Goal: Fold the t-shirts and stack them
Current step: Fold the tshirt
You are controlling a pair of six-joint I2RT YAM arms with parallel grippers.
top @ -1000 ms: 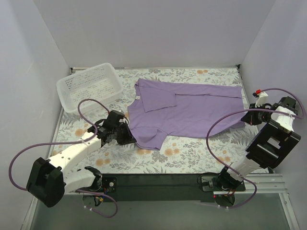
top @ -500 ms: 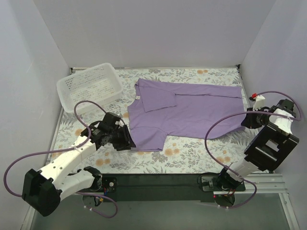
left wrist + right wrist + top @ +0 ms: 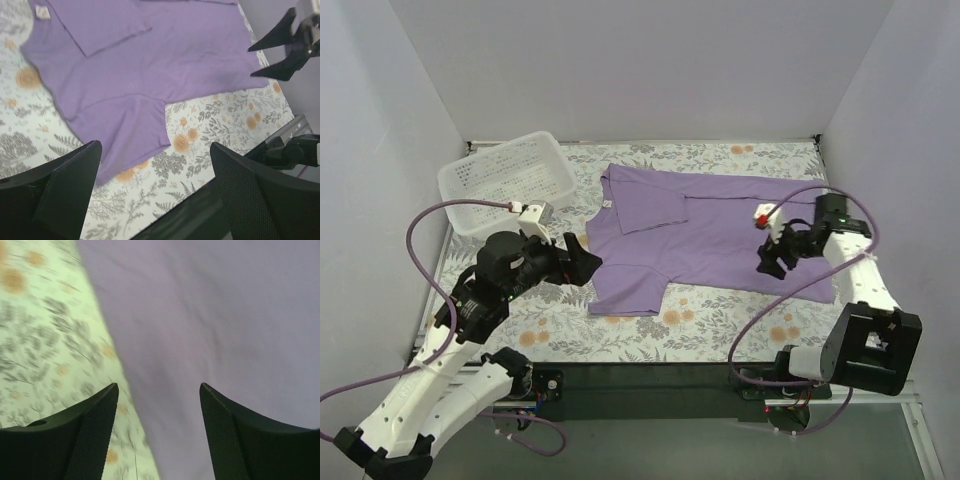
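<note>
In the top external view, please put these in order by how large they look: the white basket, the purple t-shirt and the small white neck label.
1. purple t-shirt, clearly the largest.
2. white basket, noticeably smaller.
3. neck label, only a tiny white patch at the collar.

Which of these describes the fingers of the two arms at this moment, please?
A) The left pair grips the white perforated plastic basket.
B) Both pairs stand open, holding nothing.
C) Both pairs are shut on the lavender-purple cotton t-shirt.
B: the left arm's fingers stand wide apart with nothing between them, and the right arm's fingers gape likewise above the flat lavender-purple cotton t-shirt.
</note>
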